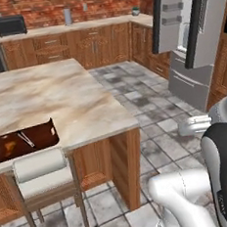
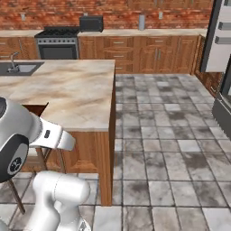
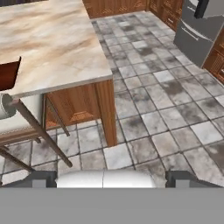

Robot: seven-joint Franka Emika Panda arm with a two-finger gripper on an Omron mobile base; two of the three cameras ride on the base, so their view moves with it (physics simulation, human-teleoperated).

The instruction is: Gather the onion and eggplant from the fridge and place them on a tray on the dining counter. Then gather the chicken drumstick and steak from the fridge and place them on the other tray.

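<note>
On the left base view, the dark brown rectangular tray with raised rim and handle slots (image 1: 23, 141) sits at the near-left edge of the beige-and-brown marbled tabletop (image 1: 59, 91); an orange-brown smear inside may be the drumstick, too blurry to say. Tall pale grey double-door fridge (image 1: 186, 34) stands well apart at upper right, both doors swung open. Cushioned wooden stool (image 1: 43, 176) is tucked just below the tray.

Right base view: white arm folded low at left, tabletop corner beside it, fridge door edge (image 2: 219, 36) at far right across grey tiled floor (image 2: 171, 135).

Hand view: end effector (image 3: 112, 177) released, dark tips spread wide, nothing between them, aimed at floor with fridge drawers (image 3: 199, 37) at top right.

Likely step: heading to the fridge for the next item. Drive up square to the open doors, keep the arm tucked clear of the tabletop corner, leave the tips spread until the item is framed.
</note>
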